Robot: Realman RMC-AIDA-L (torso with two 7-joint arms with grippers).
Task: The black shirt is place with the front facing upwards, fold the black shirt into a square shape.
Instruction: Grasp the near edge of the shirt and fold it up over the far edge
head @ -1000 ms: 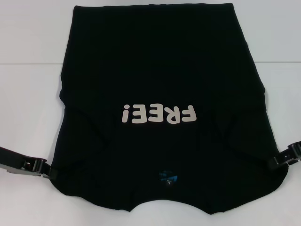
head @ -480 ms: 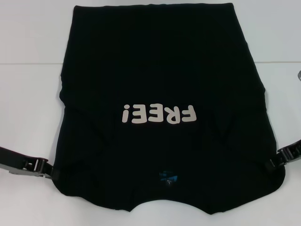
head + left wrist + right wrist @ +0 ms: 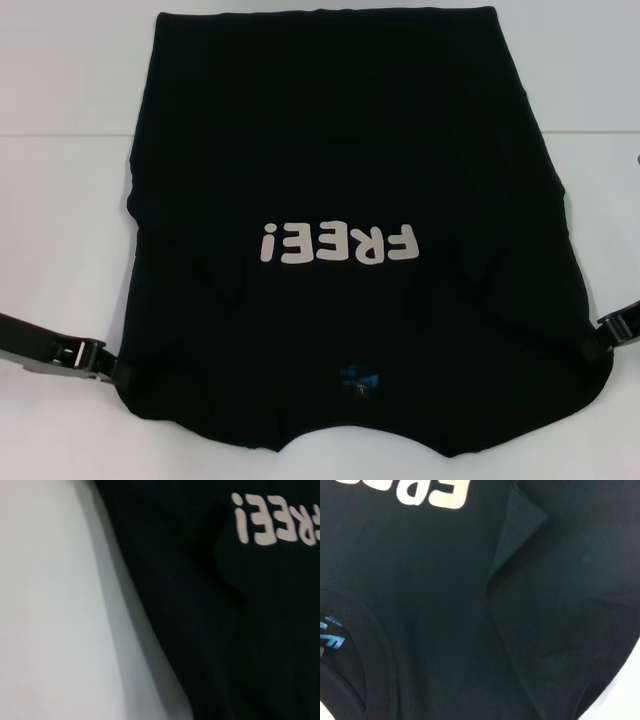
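The black shirt [image 3: 340, 230] lies spread on the white bench [image 3: 60, 200], stretching between the two grippers and away from them toward the far edge. The left gripper [image 3: 108, 368] sits at the shirt's near corner on the robot's left, its tip meeting the cloth's edge; whether its fingers pinch the fabric cannot be told, since the black tips merge with the black cloth. The right gripper [image 3: 600, 340] sits at the opposite near corner, likewise touching the shirt's edge, and its grip cannot be made out either. The collar opening lies between the two grippers, at the near hem of the garment. Folded sleeve edges show as diagonal creases inward of each gripper (the right wrist view shows one such flap [image 3: 520, 530] lying over the body of the shirt [image 3: 445, 605]).

The bench is plain white; in the left wrist view the shirt [image 3: 225, 630] casts a soft shadow on the bench [image 3: 45, 605] beside its edge.

Cream lettering [image 3: 338, 243] reads "FREE!", upside down from the robot's side. A small blue label [image 3: 360, 377] sits at the neck, its writing too small to read
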